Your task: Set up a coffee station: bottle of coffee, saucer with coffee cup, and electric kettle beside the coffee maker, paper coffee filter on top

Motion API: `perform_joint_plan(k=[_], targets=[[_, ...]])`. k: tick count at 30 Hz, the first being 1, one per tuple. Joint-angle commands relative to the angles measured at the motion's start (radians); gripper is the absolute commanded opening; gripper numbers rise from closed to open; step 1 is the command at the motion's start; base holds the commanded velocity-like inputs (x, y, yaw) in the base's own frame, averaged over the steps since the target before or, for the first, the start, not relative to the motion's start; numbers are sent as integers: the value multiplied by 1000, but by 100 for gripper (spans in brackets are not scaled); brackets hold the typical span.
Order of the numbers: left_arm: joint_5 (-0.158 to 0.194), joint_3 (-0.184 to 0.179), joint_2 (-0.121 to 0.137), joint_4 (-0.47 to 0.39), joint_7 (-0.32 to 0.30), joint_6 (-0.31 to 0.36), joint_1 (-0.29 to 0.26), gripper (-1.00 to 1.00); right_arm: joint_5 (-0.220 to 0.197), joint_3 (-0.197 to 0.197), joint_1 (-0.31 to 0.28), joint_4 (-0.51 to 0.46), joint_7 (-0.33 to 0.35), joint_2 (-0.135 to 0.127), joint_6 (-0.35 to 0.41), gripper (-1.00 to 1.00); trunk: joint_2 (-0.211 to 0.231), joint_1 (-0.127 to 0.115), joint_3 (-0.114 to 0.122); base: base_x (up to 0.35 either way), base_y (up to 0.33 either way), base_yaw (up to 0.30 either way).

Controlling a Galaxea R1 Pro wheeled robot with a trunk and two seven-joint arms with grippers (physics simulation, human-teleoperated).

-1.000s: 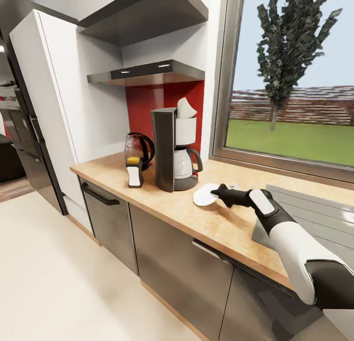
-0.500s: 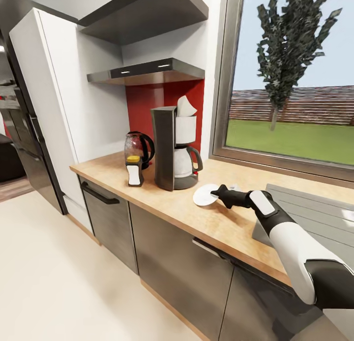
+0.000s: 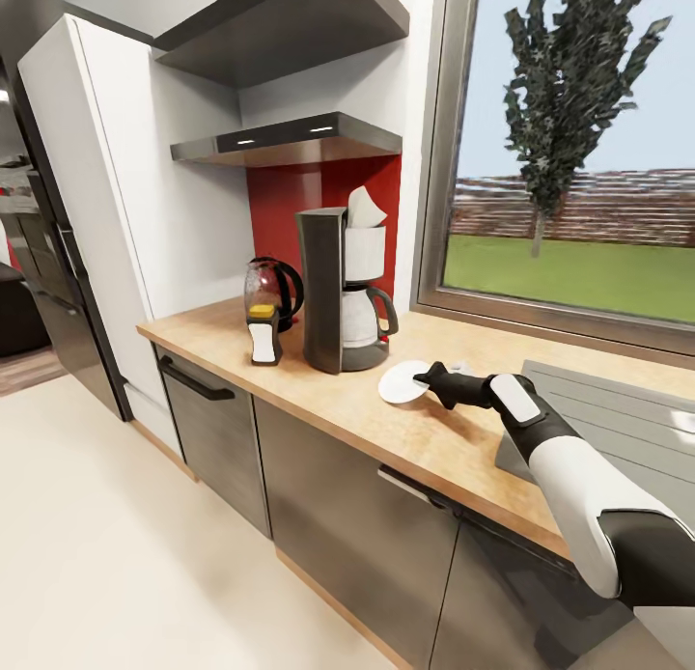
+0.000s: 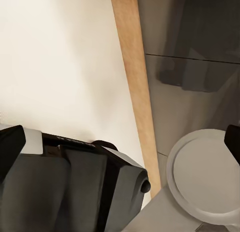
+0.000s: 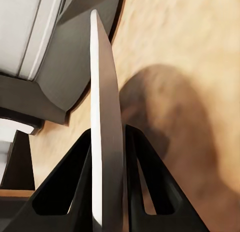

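My right gripper (image 3: 430,378) is shut on the rim of the white saucer (image 3: 401,383), holding it low over the kitchen countertop (image 3: 319,400) just right of the coffee maker (image 3: 333,293). In the right wrist view the saucer (image 5: 102,127) stands edge-on between the fingers (image 5: 67,192), with the coffee maker's base (image 5: 65,71) close behind. The paper coffee filter (image 3: 365,209) sits on top of the machine. The electric kettle (image 3: 275,286) and the bottle of coffee (image 3: 262,334) stand to its left. My left gripper (image 4: 120,144) hangs open over the floor. The coffee cup is hidden.
The kitchen shelf (image 3: 290,141) hangs above the coffee maker, with a thicker dark shelf (image 3: 290,23) higher up. A steel sink (image 3: 608,409) lies under my right arm. A window (image 3: 579,168) backs the counter. Grey cabinet fronts (image 3: 347,525) and pale floor (image 3: 116,554) lie below.
Almost nothing has moved. My right gripper with the saucer has eased very slightly toward the coffee maker and the countertop.
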Motion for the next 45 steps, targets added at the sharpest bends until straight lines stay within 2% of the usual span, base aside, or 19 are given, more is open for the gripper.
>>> perform_joint_plan(k=[1, 11, 12, 26, 45], targets=[[6, -4, 0, 0, -3, 10, -1, 100, 39, 11, 0, 3, 6, -1, 1, -100, 0, 0, -1, 0, 0, 0], [6, -4, 0, 0, -3, 10, -1, 100, 39, 11, 0, 3, 6, -1, 1, -100, 0, 0, -1, 0, 0, 0], [6, -4, 0, 0, -3, 10, -1, 100, 39, 11, 0, 3, 6, -1, 1, 100, 0, 0, -1, 0, 0, 0], [6, -4, 0, 0, -3, 10, -1, 100, 39, 11, 0, 3, 6, -1, 0, 100, 0, 0, -1, -11, -12, 0], [6, -4, 0, -2, -3, 10, -1, 100, 37, 11, 0, 2, 7, -2, -2, 100, 0, 0, -1, -177, -112, 0]])
